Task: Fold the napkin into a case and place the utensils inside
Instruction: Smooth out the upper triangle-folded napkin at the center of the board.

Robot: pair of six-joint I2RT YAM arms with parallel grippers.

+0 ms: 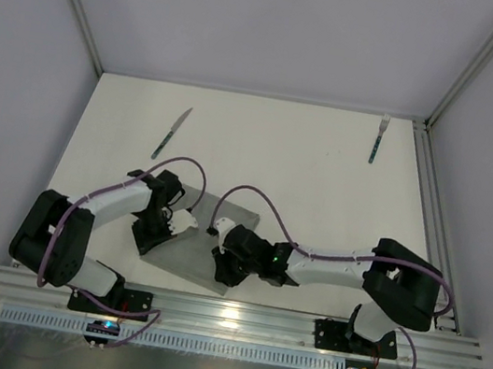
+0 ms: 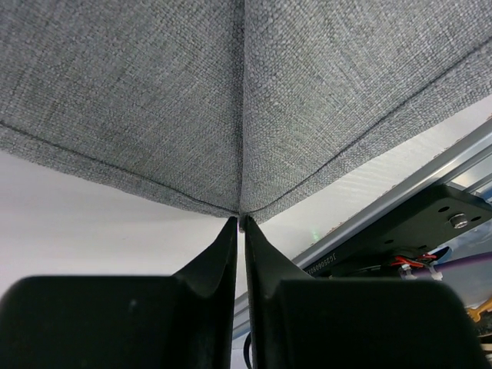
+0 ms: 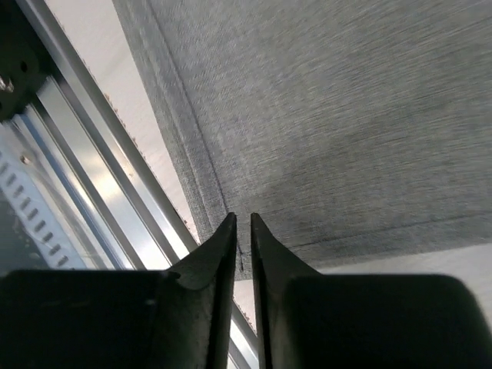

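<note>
The grey napkin [image 1: 192, 253] lies spread on the table near the front, between both arms. My left gripper [image 1: 145, 240] is shut on the napkin's near left corner; the left wrist view shows the cloth [image 2: 231, 100] creased and pinched at the fingertips [image 2: 241, 221]. My right gripper [image 1: 224, 275] is shut just above the near right corner; in the right wrist view the hemmed edge [image 3: 307, 115] lies flat beneath the fingertips [image 3: 240, 229]. The knife [image 1: 172, 131] lies at the far left. The fork [image 1: 379, 138] lies at the far right. No case shape shows.
The aluminium rail [image 1: 234, 315] runs along the table's front edge just in front of both grippers. It also shows in the right wrist view [image 3: 84, 177]. White walls and a side rail [image 1: 432, 206] bound the table.
</note>
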